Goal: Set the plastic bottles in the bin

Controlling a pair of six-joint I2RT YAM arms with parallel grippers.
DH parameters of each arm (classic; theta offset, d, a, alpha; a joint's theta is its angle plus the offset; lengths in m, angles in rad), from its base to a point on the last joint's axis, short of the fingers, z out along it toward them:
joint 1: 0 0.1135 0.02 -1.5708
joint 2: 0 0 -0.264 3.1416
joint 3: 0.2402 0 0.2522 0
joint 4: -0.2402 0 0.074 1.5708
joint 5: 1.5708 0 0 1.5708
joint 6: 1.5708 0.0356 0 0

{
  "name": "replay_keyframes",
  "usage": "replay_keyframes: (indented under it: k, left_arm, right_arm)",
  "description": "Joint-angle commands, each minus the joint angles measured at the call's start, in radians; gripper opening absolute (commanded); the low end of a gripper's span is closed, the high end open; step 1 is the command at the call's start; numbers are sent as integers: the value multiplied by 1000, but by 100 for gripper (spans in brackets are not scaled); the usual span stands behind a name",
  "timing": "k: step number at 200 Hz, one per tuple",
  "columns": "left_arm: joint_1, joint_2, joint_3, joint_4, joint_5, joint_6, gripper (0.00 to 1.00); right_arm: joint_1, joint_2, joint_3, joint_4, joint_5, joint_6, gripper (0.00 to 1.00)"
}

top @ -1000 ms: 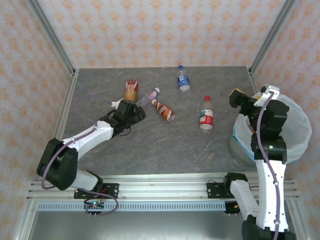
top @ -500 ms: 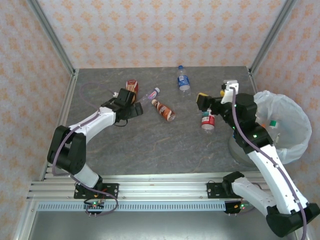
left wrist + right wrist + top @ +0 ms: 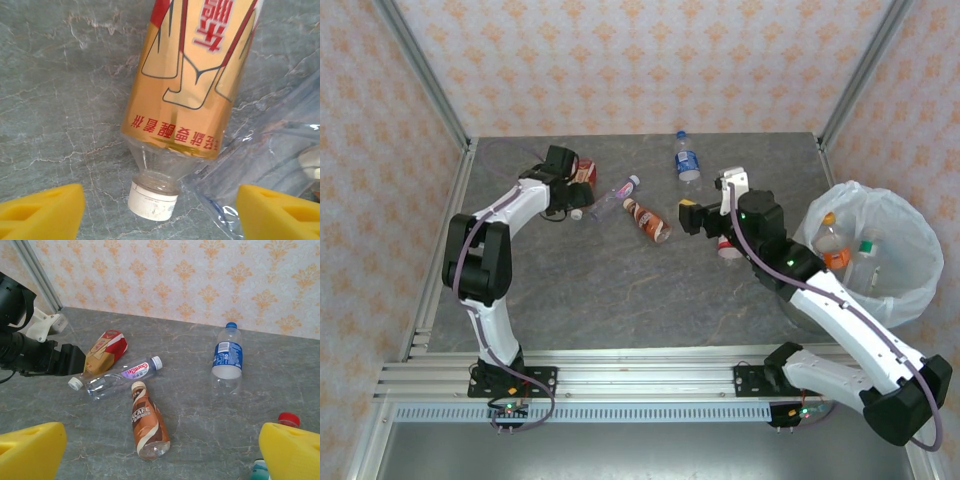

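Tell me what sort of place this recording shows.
Likely a staged lab test cell: aluminium frame posts around a marble-look table, wallpaper panels as walls, and a mounting rail along the near edge.

A grey marbled tabletop sits boxed in by walls papered in an orange floral pattern, metal posts at the back corners, a slotted rail along the front.

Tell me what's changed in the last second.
The left end effector reached farther back and now straddles the cap of the gold-labelled bottle, open. The right end effector swung from above the bin out over the table, near the red-capped bottle, open and empty. No bottle visibly shifted.
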Motion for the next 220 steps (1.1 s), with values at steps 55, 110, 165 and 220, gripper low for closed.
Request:
replay_keyframes:
  k: [55, 110, 165, 220]
  left_arm:
    - [22, 91, 14, -3, 122, 110, 61]
    - [19, 128, 11, 24, 106, 120, 61]
    - [10, 151, 13, 45, 67, 120, 49]
    - [8, 131, -20, 77, 42, 123, 35]
  right_arm:
    - [5, -22, -41, 28, 94, 32, 99]
    - [5, -12, -36, 26, 93, 42, 99]
    - [6, -25, -44, 9, 101, 44, 99]
    - [6, -29, -48, 7, 96, 7, 99]
